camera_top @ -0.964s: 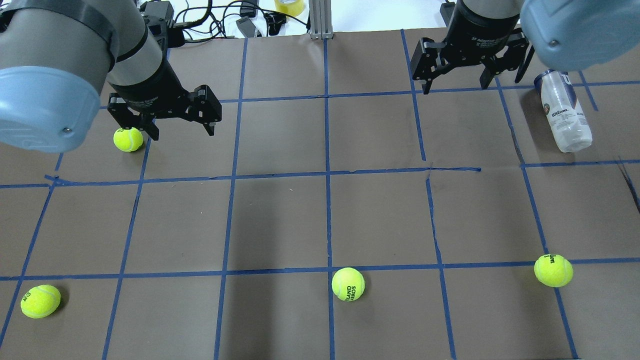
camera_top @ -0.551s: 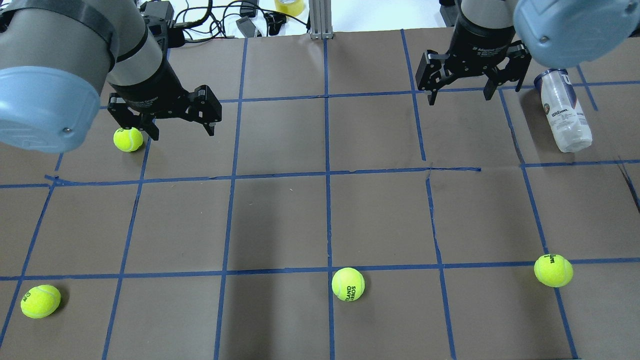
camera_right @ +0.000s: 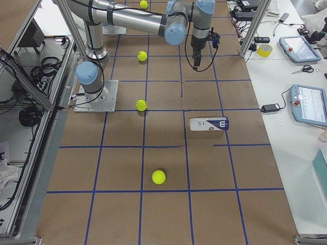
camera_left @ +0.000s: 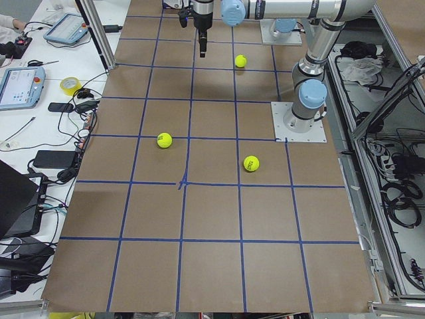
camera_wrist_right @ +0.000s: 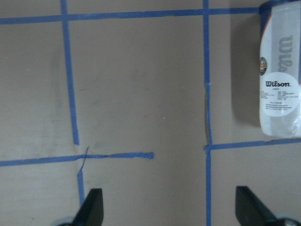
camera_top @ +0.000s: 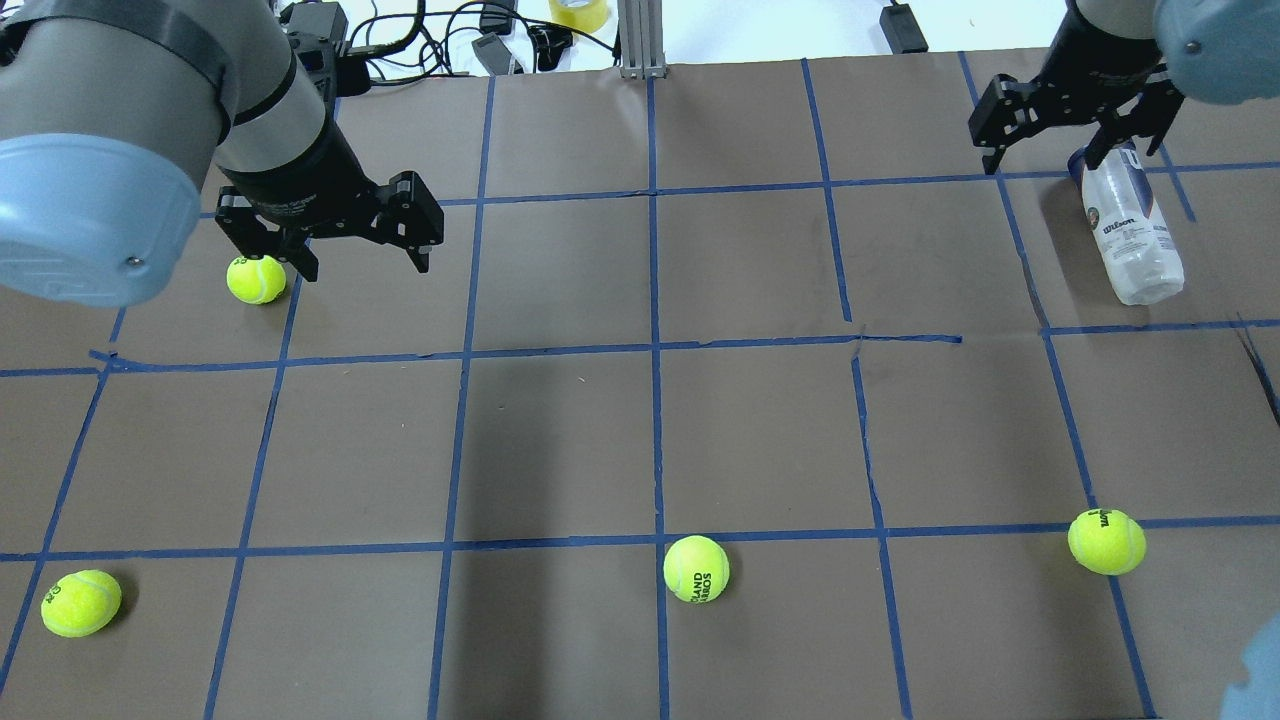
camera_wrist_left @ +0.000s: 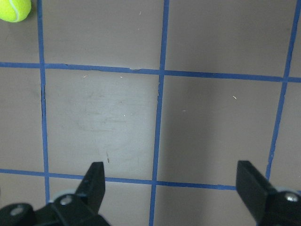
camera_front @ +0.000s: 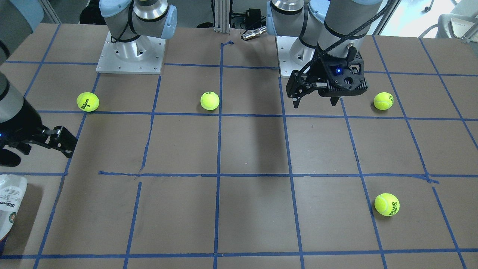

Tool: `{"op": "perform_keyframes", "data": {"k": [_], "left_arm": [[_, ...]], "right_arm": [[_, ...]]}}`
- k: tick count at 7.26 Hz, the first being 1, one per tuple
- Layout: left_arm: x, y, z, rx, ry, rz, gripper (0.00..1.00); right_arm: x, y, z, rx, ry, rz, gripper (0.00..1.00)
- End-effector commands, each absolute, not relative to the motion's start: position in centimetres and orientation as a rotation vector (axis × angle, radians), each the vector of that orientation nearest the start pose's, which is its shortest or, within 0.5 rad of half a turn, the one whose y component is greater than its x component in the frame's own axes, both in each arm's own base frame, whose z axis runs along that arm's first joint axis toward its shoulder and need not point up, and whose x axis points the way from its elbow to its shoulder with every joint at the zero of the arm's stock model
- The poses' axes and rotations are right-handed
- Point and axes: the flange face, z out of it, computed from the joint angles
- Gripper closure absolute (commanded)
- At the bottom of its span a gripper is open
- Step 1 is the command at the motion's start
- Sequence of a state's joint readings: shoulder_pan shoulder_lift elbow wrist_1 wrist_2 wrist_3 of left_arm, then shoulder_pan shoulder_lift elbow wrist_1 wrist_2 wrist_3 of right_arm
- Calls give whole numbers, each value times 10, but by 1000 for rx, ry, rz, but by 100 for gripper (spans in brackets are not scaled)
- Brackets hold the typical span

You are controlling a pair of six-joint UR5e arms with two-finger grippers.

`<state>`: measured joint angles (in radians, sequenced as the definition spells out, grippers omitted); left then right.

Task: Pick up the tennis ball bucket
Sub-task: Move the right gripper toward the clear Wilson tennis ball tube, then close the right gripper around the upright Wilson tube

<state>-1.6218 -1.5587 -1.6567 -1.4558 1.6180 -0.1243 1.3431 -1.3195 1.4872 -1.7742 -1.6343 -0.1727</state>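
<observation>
The tennis ball bucket (camera_top: 1132, 228) is a clear can with a white Wilson label, and it lies on its side at the far right of the table. It also shows at the right edge of the right wrist view (camera_wrist_right: 280, 70) and in the front-facing view (camera_front: 9, 205). My right gripper (camera_top: 1045, 160) is open and empty. It hovers just left of the can's far navy-rimmed end, and one finger overlaps that end in the overhead view. My left gripper (camera_top: 363, 265) is open and empty above the table, beside a tennis ball (camera_top: 256, 278).
More tennis balls lie near the robot's edge: one at the left (camera_top: 81, 603), one in the middle (camera_top: 696, 568) and one at the right (camera_top: 1106, 541). Cables and a yellow tape roll (camera_top: 580, 12) sit beyond the far edge. A metal post (camera_top: 640, 40) stands at the far middle.
My right gripper has moved to the right, from about a grid cell away to the far end of the can. The left arm, the can and the balls have not moved.
</observation>
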Motion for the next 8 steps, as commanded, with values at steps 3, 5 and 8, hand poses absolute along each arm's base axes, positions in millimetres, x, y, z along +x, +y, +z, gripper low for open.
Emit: {"op": "perform_keyframes", "data": {"k": [3, 5, 8], "left_arm": [[-154, -482, 463, -113, 3095, -68, 0], [-155, -482, 462, -111, 3095, -66, 0], [-155, -482, 462, -108, 3095, -66, 0]], "right_arm": [[-142, -645, 330, 57, 3234, 24, 1], [-193, -660, 280, 5, 3254, -16, 1], [-208, -670, 234, -36, 3238, -7, 2]]}}
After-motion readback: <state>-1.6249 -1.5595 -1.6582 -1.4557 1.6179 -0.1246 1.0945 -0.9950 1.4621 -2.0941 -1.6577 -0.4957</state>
